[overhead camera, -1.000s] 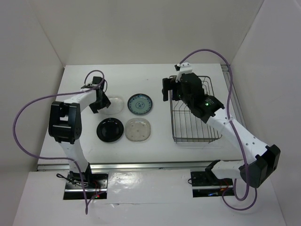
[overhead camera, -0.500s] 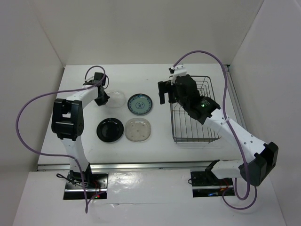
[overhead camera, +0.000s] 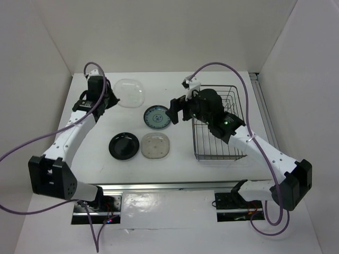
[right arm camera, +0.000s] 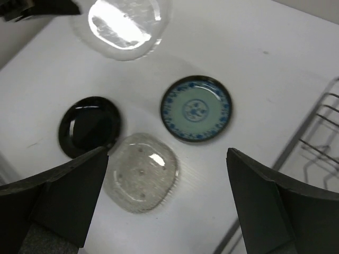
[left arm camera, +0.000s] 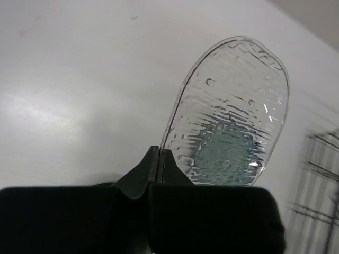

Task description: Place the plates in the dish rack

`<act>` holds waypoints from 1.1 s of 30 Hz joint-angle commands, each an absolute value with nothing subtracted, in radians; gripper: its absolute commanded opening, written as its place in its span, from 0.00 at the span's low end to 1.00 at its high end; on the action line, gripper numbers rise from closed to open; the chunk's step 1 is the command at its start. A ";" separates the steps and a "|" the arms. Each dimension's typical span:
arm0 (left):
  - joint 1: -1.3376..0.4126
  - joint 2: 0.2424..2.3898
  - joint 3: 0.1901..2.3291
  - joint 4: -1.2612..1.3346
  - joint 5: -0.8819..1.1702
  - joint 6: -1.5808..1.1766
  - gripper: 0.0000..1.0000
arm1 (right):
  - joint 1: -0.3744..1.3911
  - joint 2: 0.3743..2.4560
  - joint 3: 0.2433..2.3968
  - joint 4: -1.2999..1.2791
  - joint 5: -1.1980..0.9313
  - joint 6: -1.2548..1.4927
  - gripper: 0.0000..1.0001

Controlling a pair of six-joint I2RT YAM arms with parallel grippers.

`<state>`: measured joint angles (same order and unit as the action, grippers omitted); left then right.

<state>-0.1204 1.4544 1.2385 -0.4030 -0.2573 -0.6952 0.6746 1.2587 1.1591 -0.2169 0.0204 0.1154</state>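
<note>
The clear plate point(left arm camera: 233, 114), a second ago flat on the counter point(overhead camera: 159, 84), is now pinched by its rim in the closed left pincer point(left arm camera: 160, 159) and lifted clear — the first of four bound for the rack point(overhead camera: 225, 87) — while the right pincer point(right arm camera: 169, 203) is held wide, empty.

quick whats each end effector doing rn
Left end effector: closed, holding the clear plate by its rim.
Right end effector: open, empty.

This is a robotics lab test cell rather than a kitchen. A white table point(overhead camera: 175, 90) is boxed in by plain white panels point(overhead camera: 159, 32). Two robot arms point(overhead camera: 71, 135) are bolted to metal plates point(overhead camera: 114, 203) at its near edge, purple cables point(overhead camera: 18, 143) loop loose, and a wire dish rack point(overhead camera: 222, 143) stands on it.
</note>
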 commanded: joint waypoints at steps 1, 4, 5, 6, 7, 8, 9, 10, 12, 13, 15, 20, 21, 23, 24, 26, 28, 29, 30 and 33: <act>-0.175 1.394 1.236 -0.275 -0.070 -0.580 0.00 | 0.684 1.213 1.149 -0.008 -0.269 0.087 1.00; -0.247 1.381 1.246 -0.247 -0.035 -0.522 0.00 | 0.684 1.239 1.189 0.018 -0.281 0.087 1.00; -0.265 1.370 1.246 -0.238 -0.022 -0.509 0.00 | 0.684 1.250 1.203 0.018 -0.272 0.087 1.00; -0.297 1.361 1.236 -0.220 -0.009 -0.499 0.00 | 0.684 1.271 1.203 0.018 -0.262 0.087 1.00; -0.310 1.361 1.236 -0.207 0.000 -0.499 0.00 | 0.684 1.272 1.203 0.028 -0.241 0.087 1.00; -0.320 1.348 1.218 -0.192 0.009 -0.499 0.00 | 0.684 1.288 1.203 0.028 -0.229 0.087 1.00; -0.339 1.335 1.197 -0.178 0.009 -0.499 0.00 | 0.684 1.307 1.203 0.037 -0.215 0.087 1.00; -0.348 1.335 1.187 -0.166 0.018 -0.499 0.00 | 0.684 1.316 1.212 0.037 -0.193 0.087 1.00; -0.360 1.322 1.178 -0.137 0.028 -0.499 0.00 | 0.663 1.347 1.224 0.026 -0.123 0.087 1.00; -0.370 1.313 1.167 -0.126 0.038 -0.508 0.00 | 0.654 1.347 1.224 0.026 -0.123 0.087 1.00; -0.370 1.290 1.155 -0.101 0.057 -0.508 0.00 | 0.623 1.359 1.224 0.038 -0.123 0.100 0.98; -0.379 1.235 1.124 -0.067 0.066 -0.508 0.00 | 0.568 1.359 1.175 0.081 -0.107 0.121 0.96; -0.379 1.235 1.124 -0.067 0.066 -0.508 0.00 | 0.548 1.359 1.175 0.081 -0.118 0.121 0.96; -0.379 1.226 1.124 -0.067 0.075 -0.508 0.00 | 0.529 1.368 1.175 0.081 -0.147 0.130 0.96; -0.379 1.215 1.111 -0.054 0.089 -0.508 0.00 | 0.516 1.383 1.175 0.072 -0.179 0.130 0.96; -0.379 1.204 1.100 -0.034 0.115 -0.517 0.00 | 0.515 1.401 1.175 0.072 -0.218 0.143 0.93; -0.379 1.204 1.100 -0.020 0.141 -0.517 0.00 | 0.505 1.426 1.175 0.086 -0.291 0.152 0.86; -0.379 1.204 1.100 -0.009 0.164 -0.528 0.00 | 0.505 1.427 1.163 0.098 -0.326 0.162 0.83; -0.379 1.204 1.100 -0.009 0.178 -0.528 0.00 | 0.494 1.427 1.163 0.112 -0.419 0.163 0.78; -0.379 1.213 1.091 0.020 0.219 -0.537 0.00 | 0.485 1.436 1.138 0.195 -0.575 0.187 0.65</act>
